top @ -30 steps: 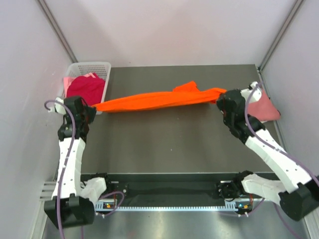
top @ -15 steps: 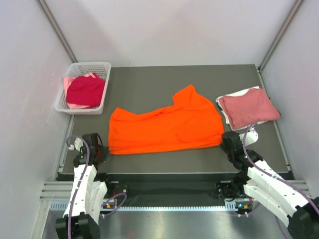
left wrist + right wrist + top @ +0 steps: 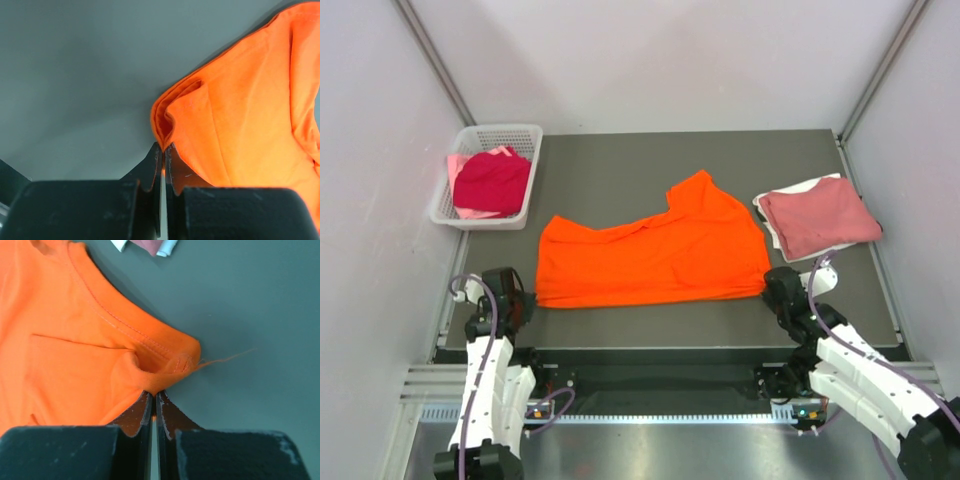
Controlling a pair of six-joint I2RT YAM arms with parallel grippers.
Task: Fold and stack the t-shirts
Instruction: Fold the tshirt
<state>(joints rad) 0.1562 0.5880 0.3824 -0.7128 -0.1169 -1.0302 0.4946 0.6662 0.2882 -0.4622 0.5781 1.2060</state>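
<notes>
Left fingers (image 3: 158,162): closed tight, no visible gap, pinching the near-left corner of the orange t-shirt (image 3: 655,255). In the left wrist view the cloth bunches into a small fold right at the tips. The rest of the shirt runs off to the right, flat on the desk (image 3: 620,165).

Right fingers (image 3: 147,407): also closed tight, pinching the near-right corner at the stitched hem. The cloth puckers at the tips. A loose orange thread (image 3: 225,359) trails from that corner across the desk.

Orange t-shirt: spread out mid-desk, toward the near edge, mostly flat with a few shallow creases. The near edge runs roughly straight between the two pinched corners. The far-right part bulges up toward the back of the desk. Both arms sit low at the near edge, one at each near corner of the shirt.

Right side of desk: dusty rose t-shirt (image 3: 818,220), folded, lying on top of a white t-shirt (image 3: 767,215), with only the white edges showing. The stack is just beside the orange shirt's right edge; I can't tell whether they touch.

Far-left corner: white lattice basket (image 3: 500,132) holding a crimson t-shirt (image 3: 492,180) bunched on top of a pale pink t-shirt (image 3: 470,212). The basket is apart from the orange shirt.
</notes>
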